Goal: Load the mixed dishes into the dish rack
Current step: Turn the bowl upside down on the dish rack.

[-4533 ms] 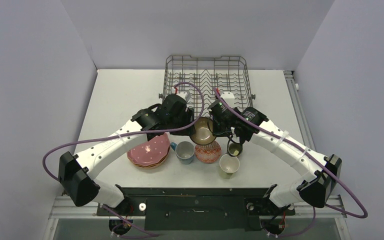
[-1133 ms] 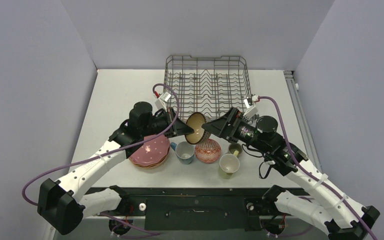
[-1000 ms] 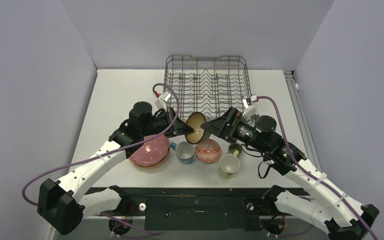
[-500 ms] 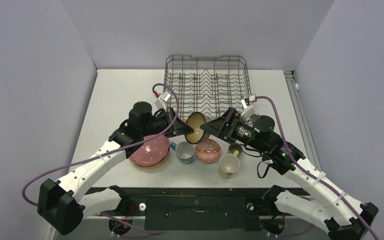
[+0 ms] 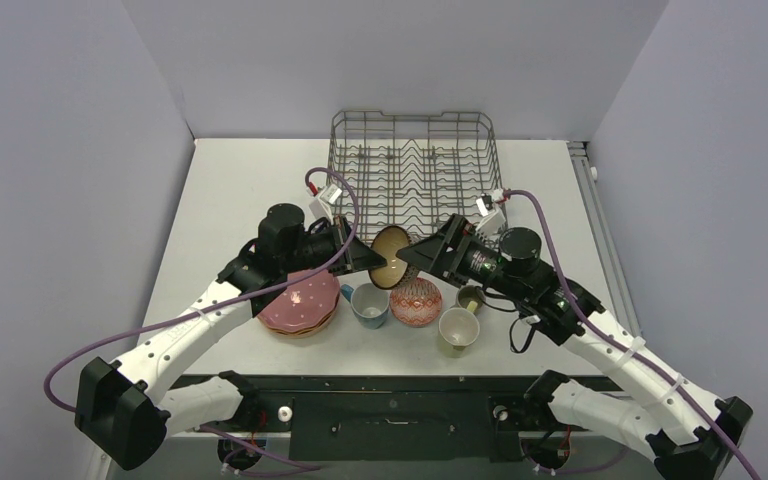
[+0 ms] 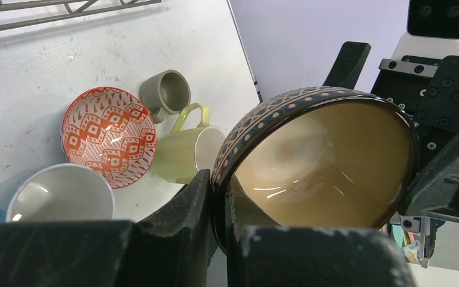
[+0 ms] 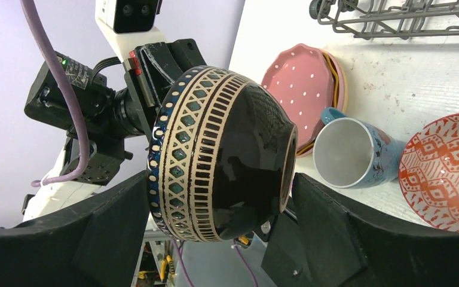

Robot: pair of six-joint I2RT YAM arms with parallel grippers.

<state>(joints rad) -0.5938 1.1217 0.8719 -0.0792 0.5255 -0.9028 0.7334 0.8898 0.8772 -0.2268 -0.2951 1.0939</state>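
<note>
2 grippers at mid-frame: left gripper (image 6: 218,197) jaws pinch the glossy, round, dark patterned bowl (image 6: 323,161) by its rim; right gripper (image 7: 220,179) jaws flank it, contact indeterminate.

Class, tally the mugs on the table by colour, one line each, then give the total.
Light-blue mug: 1
Pale-yellow mug: 1
Olive mug: 1
Total: 3

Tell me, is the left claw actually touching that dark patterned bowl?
Touching. The left wrist view shows the left gripper clamped shut on the rim of the dark bowl, with no gap.
</note>
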